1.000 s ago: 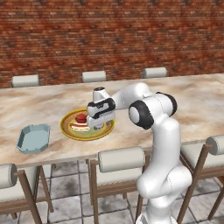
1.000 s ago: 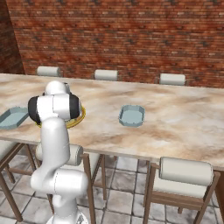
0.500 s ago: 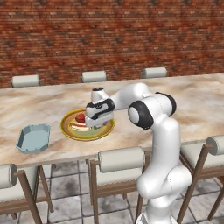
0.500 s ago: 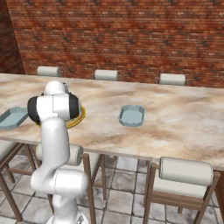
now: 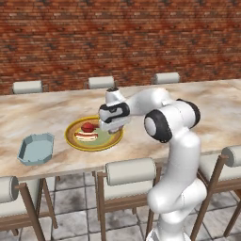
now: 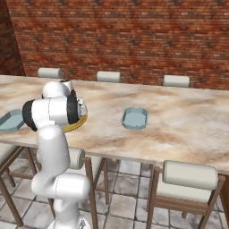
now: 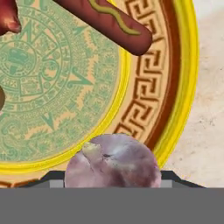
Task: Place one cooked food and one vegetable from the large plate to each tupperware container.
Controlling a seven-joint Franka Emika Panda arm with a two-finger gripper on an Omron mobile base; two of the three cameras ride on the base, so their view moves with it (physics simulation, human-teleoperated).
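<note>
The large plate (image 5: pixel 76 141) lies on the marble table, yellow-rimmed with a pale green centre (image 7: pixel 52 87). On it are a hot dog (image 5: pixel 86 136) with a mustard line (image 7: pixel 109 19) and a dark red food (image 5: pixel 87 126). My gripper (image 5: pixel 113 129) is raised over the plate's right edge. In the hand view my gripper (image 7: pixel 111 177) is shut on a round pale purple vegetable (image 7: pixel 111 161) that is lifted above the plate. One light-blue tupperware container (image 5: pixel 36 148) sits left of the plate. The other container (image 6: pixel 134 117) sits to the right of my arm.
Padded chairs (image 5: pixel 129 171) line the near table edge and more stand along the far side by the brick wall. A small brown item (image 7: pixel 1 98) shows at the left edge of the hand view. Bare marble lies between the plate and each tray.
The jaws have come together from wide open onto the round purple vegetable. The arm has risen over the plate's right edge.
</note>
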